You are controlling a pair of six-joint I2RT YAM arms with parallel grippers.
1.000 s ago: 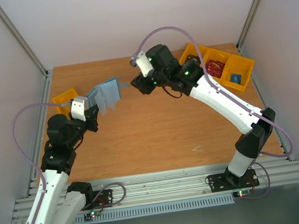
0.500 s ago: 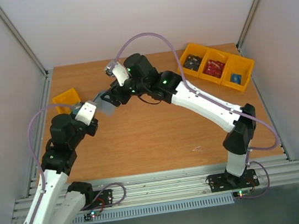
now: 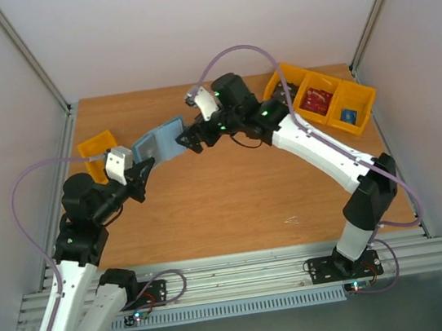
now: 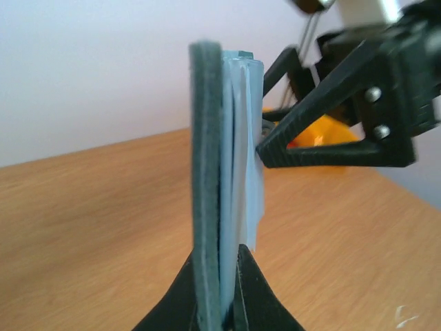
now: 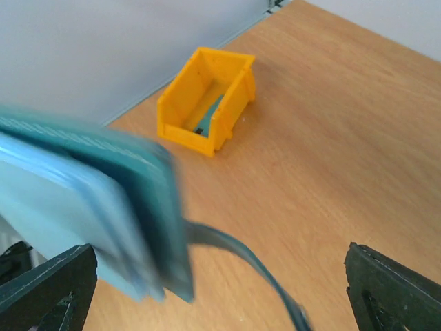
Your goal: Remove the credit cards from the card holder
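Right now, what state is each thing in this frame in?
card holder: held up in the air, clamped at one edge.
left gripper: shut on the card holder.
right gripper: open, card holder between its fingers.
single yellow bin: upright, something bluish inside.
yellow bin row: upright, compartments filled.

The table lies open across its middle and near side. A yellow bin blocks far left, three joined yellow bins far right; the raised card holder apparently crowds the spread right fingers.
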